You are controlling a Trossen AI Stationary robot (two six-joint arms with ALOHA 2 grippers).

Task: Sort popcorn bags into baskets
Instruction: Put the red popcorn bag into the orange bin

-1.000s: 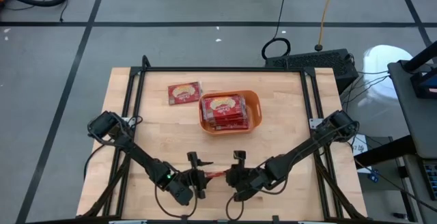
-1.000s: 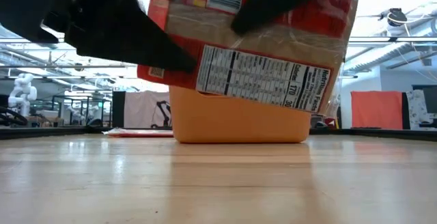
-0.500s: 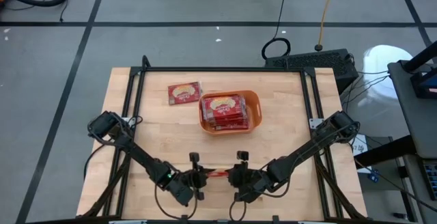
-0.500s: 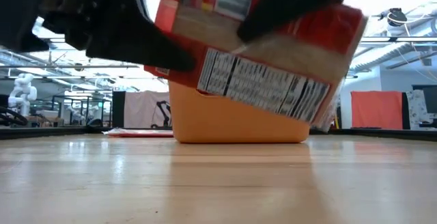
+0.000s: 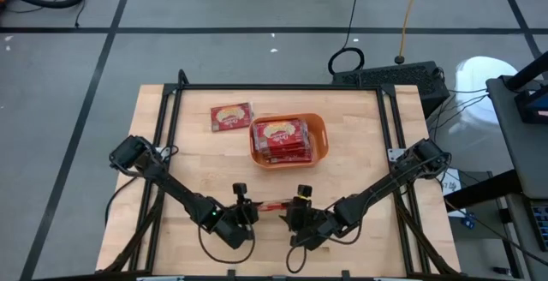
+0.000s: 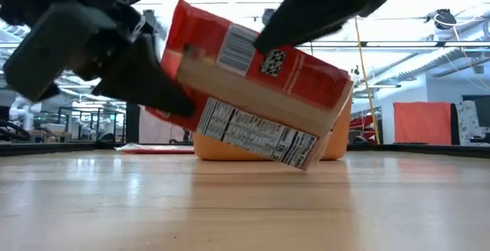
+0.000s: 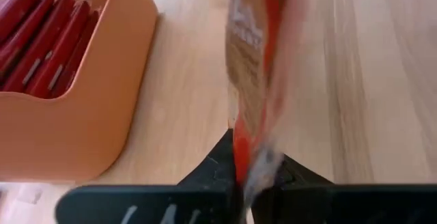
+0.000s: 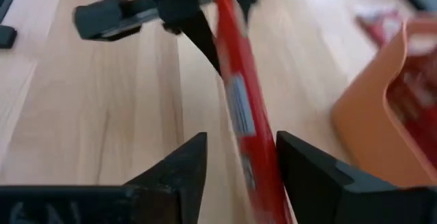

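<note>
popcorn bag (image 6: 253,98): red packet, tan band, nutrition label – tilted, held on edge above the table's front, near the camera
left gripper (image 7: 247,173): pinching bag's edge
right gripper (image 8: 239,157): fingers spread either side of it
orange bin (image 5: 318,137): red packets stacked inside – table centre

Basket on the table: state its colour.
Orange, plain, with no pattern. The basket shows best in the high view, with red popcorn bags inside.

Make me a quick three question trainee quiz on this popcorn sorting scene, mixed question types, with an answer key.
1. True or false: the left gripper is shut on the flat red popcorn bag.
2. The right gripper is: A shut on the bag, B open around it, C out of view?
3. Fill in: one red packet lies on the wooden table beside the orange plastic ____.
Key: 1 true; 2 B; 3 bin.
</note>
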